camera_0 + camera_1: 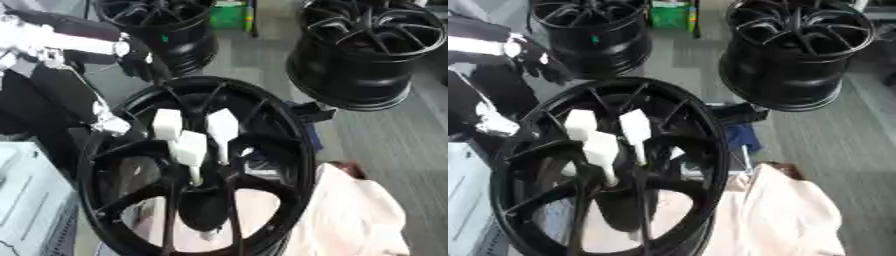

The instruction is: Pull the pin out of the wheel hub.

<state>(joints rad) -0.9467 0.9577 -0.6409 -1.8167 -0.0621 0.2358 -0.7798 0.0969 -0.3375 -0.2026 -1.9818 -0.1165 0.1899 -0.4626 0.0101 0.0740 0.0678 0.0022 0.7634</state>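
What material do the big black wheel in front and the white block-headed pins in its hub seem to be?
The big black spoked wheel looks like cast metal with glossy black paint: its rim reflects light. The white block-headed pins look like matte plastic, perhaps printed; I cannot be sure.

Grey floor (394, 135) runs under everything here, with a streaked, carpet-like surface, and two black wheel rims stand on it at the far side: one at upper right (372, 50), tipped so its spokes face up, and another at upper middle (166, 30), partly cut off by the top edge. Nearer in, the big black wheel hub (197, 170) fills the centre (what exactly bears it cannot be made out), with a pale pinkish cloth (350, 215) bunched just beside its right rim and something green (229, 15) sitting far back between the two rims.
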